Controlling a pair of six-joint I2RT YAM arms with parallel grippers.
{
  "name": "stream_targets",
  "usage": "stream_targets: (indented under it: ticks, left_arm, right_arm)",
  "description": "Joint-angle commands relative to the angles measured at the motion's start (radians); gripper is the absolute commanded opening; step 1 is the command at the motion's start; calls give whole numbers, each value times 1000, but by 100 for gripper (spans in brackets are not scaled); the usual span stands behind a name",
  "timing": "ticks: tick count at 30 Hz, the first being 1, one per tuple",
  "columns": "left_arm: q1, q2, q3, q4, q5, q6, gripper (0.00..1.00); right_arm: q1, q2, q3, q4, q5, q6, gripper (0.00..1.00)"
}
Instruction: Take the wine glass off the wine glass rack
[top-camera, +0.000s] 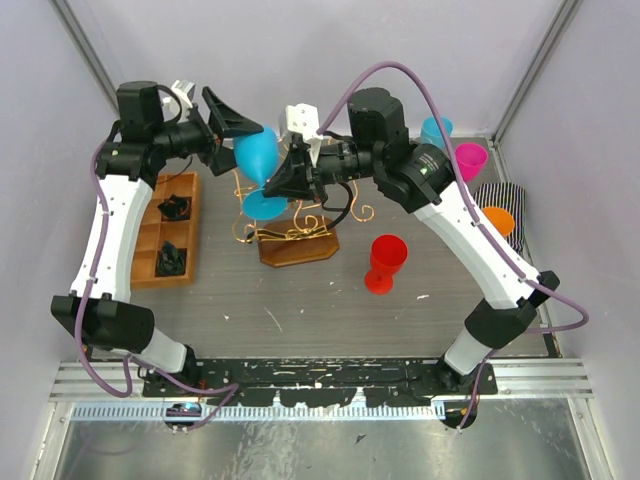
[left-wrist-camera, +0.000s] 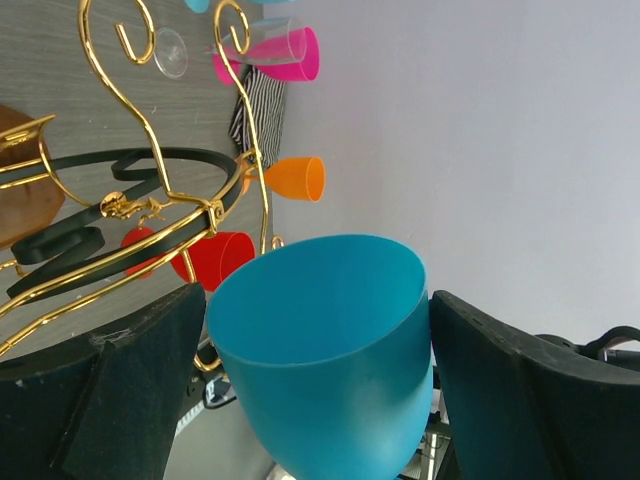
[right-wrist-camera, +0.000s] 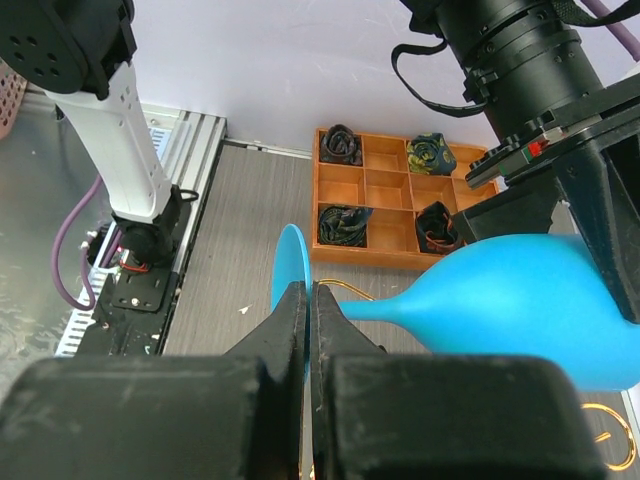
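Top external view: above the far half of the counter (top-camera: 300, 310), the left gripper (top-camera: 232, 135) has its jaws spread wide on both sides of the bowl of the wine glass (top-camera: 257, 152), not yet grasping it. The glass lies tipped, its stem running toward the near edge, foot over the wine glass rack (top-camera: 296, 243). To its right, the right gripper (top-camera: 280, 185) has its jaws clenched at the foot's rim, pinching it.

The wine glass rack (top-camera: 297, 245) stands mid-table, with the tray (top-camera: 146, 240) to its left and a goblet (top-camera: 385, 262) to its right, nearer the arms. Above it the wine glass (top-camera: 258, 158) lies sideways, its bowl between the fingers of the left gripper (left-wrist-camera: 320, 375) and its foot held by the right gripper (right-wrist-camera: 310, 295). Cups (top-camera: 470, 158) and a cloth (top-camera: 505, 192) sit at the far right.
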Motion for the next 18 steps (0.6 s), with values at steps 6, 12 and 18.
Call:
stream_targets:
  ticks: [6,12,18]
  left_arm:
    - [-26,-51,-38,31,81,-8,98]
    - [-26,-63,-76,62,105,-29,100]
    - [-14,-55,-75,62,105,-19,78]
  right_arm:
    - [3,4,29,93,32,-14,3]
    - [2,13,32,97,37,-15,3]
    - [2,-5,15,97,60,-4,18]
